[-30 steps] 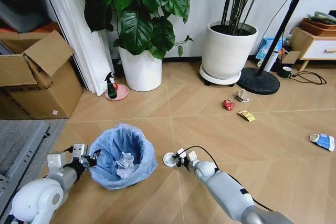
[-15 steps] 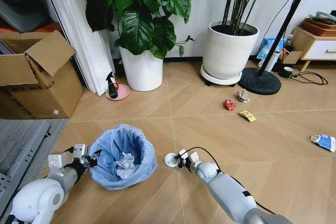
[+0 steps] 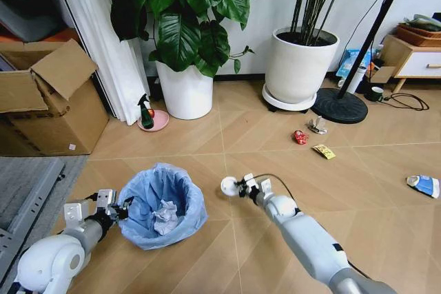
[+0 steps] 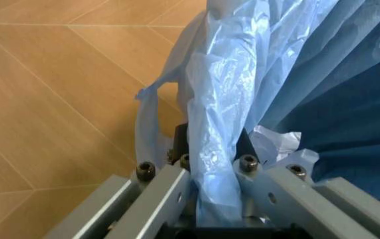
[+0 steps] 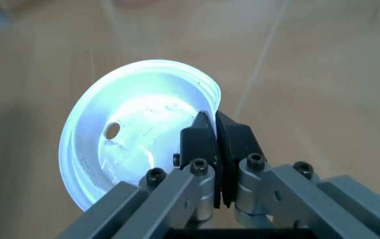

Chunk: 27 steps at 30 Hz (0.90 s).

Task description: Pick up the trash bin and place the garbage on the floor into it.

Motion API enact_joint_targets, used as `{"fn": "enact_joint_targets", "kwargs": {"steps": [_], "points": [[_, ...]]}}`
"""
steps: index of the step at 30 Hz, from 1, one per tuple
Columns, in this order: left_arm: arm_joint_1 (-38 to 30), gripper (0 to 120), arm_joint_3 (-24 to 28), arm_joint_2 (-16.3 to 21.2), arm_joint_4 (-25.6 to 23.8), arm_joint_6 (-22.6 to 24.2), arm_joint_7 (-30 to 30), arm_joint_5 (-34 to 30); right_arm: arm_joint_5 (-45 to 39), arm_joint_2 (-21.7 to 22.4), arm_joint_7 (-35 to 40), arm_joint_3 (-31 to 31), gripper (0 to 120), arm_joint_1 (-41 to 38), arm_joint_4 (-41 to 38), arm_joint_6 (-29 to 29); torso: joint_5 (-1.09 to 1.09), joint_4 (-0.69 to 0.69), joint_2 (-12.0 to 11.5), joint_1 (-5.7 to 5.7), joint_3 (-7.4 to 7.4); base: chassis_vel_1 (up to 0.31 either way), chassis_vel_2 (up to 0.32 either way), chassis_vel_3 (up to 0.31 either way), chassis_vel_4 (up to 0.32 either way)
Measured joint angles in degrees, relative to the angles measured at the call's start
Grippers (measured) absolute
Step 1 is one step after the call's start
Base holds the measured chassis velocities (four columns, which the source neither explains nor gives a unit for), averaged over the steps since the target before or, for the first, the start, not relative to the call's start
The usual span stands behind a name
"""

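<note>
Risk: your right gripper (image 3: 240, 188) pinches the white disc (image 3: 229, 185) by its rim only, beside the bin (image 3: 162, 204), so it may slip or tilt out w/ a fast swing. Left gripper (image 3: 118, 210) clamps the bag-lined rim; the bag could tear.
</note>
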<state>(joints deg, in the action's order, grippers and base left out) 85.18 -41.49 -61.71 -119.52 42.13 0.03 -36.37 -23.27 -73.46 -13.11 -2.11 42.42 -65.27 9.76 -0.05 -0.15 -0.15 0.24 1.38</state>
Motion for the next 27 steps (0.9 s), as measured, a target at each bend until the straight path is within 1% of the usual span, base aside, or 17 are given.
{"fn": "enact_joint_targets", "kwargs": {"steps": [1, 4, 5, 7, 9, 12, 13, 16, 17, 19, 20, 24, 25, 27], "points": [[0.0, 0, 0.0, 0.0, 0.0, 0.0, 0.0, 0.0, 0.0, 0.0, 0.0, 0.0, 0, 0.0, 0.0, 0.0, 0.0, 0.0, 0.0, 0.0, 0.0, 0.0, 0.0, 0.0, 0.0], [0.1, 0, 0.0, 0.1, 0.0, 0.0, 0.0, 0.0, -3.6, 1.1, 0.5, -0.4, 0, -2.6, -6.4, 0.8, -0.02, 0.02, 0.0, 0.0, -0.01, 0.0, 0.0, 0.0, 0.0], [0.1, 0, 0.0, 0.1, 0.0, 0.0, 0.0, 0.0, -3.6, 1.1, 0.5, -0.4, 0, -2.6, -6.4, 0.8, -0.02, 0.02, 0.0, 0.0, -0.01, 0.0, 0.0, 0.0, 0.0], [0.2, 0, 0.0, 0.2, 0.0, 0.0, 0.0, 0.0, -5.8, 2.0, 0.6, 0.9, 0, -4.8, -10.8, 1.8, -0.01, 0.02, 0.0, 0.0, -0.01, 0.0, 0.0, 0.0, 0.0], [0.2, 0, 0.0, 0.2, 0.0, 0.0, 0.0, 0.0, -6.4, 2.3, 0.6, 1.5, 0, -5.4, -12.2, 2.4, -0.01, 0.02, 0.0, -0.01, -0.01, 0.0, 0.0, 0.0, 0.0], [0.2, 0, -0.1, 0.4, 0.0, 0.0, -0.1, 0.1, -10.1, 3.3, 0.6, 5.0, 0, -7.8, -18.0, 5.7, -0.01, 0.02, 0.0, -0.01, -0.01, 0.0, 0.0, 0.0, 0.0], [0.2, 0, -0.1, 0.4, 0.0, 0.0, -0.1, 0.1, -10.1, 3.3, 0.6, 5.0, 0, -7.8, -18.0, 5.7, -0.01, 0.02, 0.0, -0.01, -0.01, 0.0, 0.0, 0.0, 0.0], [0.1, 0, 0.2, 0.4, 0.2, 0.0, -0.2, 0.2, -14.3, 4.8, 1.4, 10.8, 0, -9.8, -23.8, 7.5, -0.02, 0.02, 0.0, -0.01, -0.01, 0.0, 0.0, 0.0, 0.0], [0.1, 0, 0.2, 0.4, 0.2, 0.0, -0.2, 0.2, -14.3, 4.8, 1.4, 10.8, 0, -9.8, -23.8, 7.5, -0.02, 0.02, 0.0, -0.01, -0.01, 0.0, 0.0, 0.0, 0.0], [0.0, 0, 0.6, 0.4, 0.2, 0.0, -0.2, 0.2, -17.0, 5.3, 2.4, 16.0, 0, -10.7, -28.2, 8.4, -0.01, 0.02, 0.0, -0.01, -0.01, 0.0, 0.0, 0.0, 0.0], [0.0, 0, 0.6, 0.4, 0.2, 0.0, -0.2, 0.2, -17.0, 5.3, 2.4, 16.0, 0, -10.7, -28.2, 8.4, -0.01, 0.02, 0.0, -0.01, -0.01, 0.0, 0.0, 0.0, 0.0], [-0.1, 0, 0.7, 0.5, 0.2, 0.0, -0.2, 0.2, -17.7, 4.3, 3.3, 21.7, 0, -10.9, -31.2, 8.6, -0.01, 0.02, 0.0, -0.01, -0.01, 0.0, 0.0, 0.0, 0.0], [-0.1, 0, 0.7, 0.5, 0.2, 0.0, -0.2, 0.2, -17.7, 4.3, 3.3, 21.7, 0, -10.9, -31.2, 8.6, -0.01, 0.02, 0.0, -0.01, -0.01, 0.0, 0.0, 0.0, 0.0], [-0.1, 0, 0.7, 0.6, 0.3, 0.0, -0.2, 0.1, -17.6, 4.5, 3.1, 24.2, 0, -10.7, -32.2, 8.6, -0.01, 0.03, 0.0, -0.01, -0.01, 0.0, 0.0, 0.0, 0.0]]}}
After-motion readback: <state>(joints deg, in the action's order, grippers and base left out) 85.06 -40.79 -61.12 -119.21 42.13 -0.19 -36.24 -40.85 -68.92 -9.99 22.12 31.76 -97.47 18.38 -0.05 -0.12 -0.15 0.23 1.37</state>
